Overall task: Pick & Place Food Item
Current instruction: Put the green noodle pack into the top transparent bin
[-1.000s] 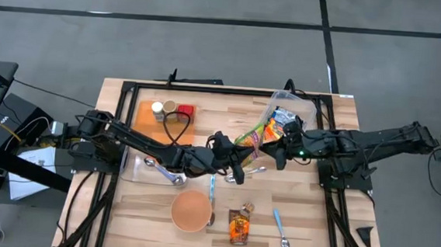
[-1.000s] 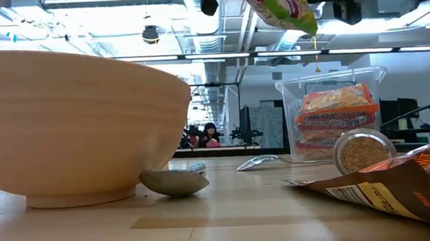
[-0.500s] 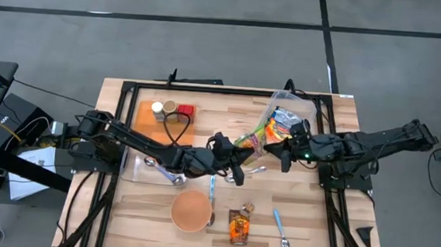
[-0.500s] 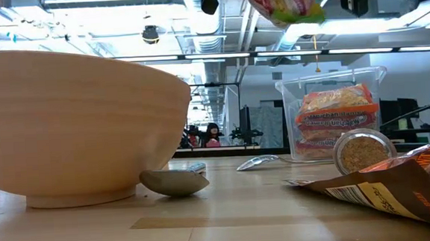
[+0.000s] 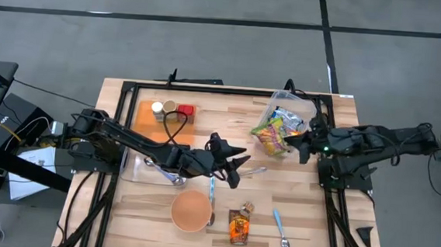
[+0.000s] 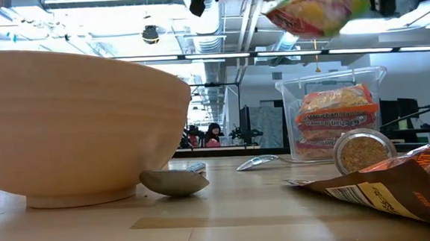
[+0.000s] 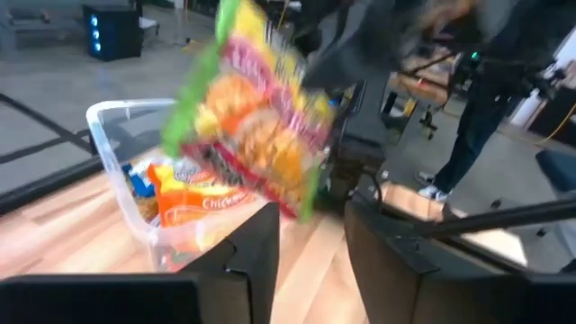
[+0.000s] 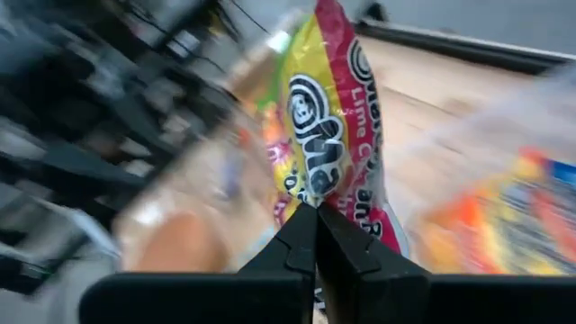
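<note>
Right gripper (image 5: 303, 146) is pinched tight on one edge of the noodle packet (image 5: 272, 132), which hangs in the air beside the clear bin (image 5: 293, 105). Left gripper (image 5: 237, 160) sits spread and empty near mid-table. The packet looks light, crinkly and slippery, its contents brittle: the sealed edge seems the best hold.

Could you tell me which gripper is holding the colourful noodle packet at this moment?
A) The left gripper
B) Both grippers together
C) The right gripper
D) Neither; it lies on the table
C: in the right wrist view the right gripper is pinched shut on the noodle packet, held in the air near the clear container, while the left gripper is open and apart from it.
</note>
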{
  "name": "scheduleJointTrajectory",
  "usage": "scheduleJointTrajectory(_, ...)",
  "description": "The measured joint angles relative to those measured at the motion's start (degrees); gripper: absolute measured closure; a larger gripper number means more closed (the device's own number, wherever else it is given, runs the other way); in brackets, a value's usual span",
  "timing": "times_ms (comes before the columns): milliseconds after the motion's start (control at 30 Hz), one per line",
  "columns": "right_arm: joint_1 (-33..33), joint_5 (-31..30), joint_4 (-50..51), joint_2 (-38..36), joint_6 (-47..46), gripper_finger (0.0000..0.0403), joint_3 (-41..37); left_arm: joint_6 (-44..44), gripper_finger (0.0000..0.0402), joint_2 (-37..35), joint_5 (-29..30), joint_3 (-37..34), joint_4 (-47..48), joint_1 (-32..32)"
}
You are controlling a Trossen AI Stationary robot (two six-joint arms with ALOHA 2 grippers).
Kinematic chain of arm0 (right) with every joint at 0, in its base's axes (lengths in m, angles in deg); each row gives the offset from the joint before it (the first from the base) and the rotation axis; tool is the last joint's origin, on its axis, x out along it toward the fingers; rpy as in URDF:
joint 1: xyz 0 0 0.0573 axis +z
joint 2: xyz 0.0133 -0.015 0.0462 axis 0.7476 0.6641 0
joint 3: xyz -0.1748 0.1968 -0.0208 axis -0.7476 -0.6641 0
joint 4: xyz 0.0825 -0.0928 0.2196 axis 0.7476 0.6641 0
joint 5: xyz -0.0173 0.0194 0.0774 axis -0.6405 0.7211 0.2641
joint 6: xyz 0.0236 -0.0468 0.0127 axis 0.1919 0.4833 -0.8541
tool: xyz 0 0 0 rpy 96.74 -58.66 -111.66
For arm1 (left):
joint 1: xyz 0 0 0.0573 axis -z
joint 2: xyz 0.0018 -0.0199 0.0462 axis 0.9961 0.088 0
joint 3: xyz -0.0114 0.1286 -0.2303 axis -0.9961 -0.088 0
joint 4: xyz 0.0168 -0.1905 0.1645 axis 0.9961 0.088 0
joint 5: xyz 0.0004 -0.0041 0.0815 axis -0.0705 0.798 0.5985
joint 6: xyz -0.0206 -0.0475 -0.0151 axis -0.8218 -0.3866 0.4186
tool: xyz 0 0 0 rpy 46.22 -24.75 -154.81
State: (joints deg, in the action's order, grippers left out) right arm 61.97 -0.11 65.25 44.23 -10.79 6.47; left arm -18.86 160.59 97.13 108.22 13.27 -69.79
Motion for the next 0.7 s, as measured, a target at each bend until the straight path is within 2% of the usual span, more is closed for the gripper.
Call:
scheduleJointTrajectory(200,-5.22,0.9,19.28,-0.24,2.41,0.0403,5.92,0.11,0.0257,-0.55,0.19,0.02,1.42,0.02)
scheduleJointTrajectory(300,-8.28,2.08,23.7,0.59,7.67,0.0403,8.23,0.14,0.0252,-0.64,0.33,0.02,1.47,0.02)
scheduleJointTrajectory(433,-14.18,5.09,27.04,0.9,16.91,0.0403,9.53,0.14,0.0249,-0.64,0.35,0.02,1.52,0.0)
scheduleJointTrajectory(700,-29.46,14.49,24.83,2.74,32.18,0.0403,9.59,-0.01,0.0254,-0.64,0.35,0.02,1.52,0.0)
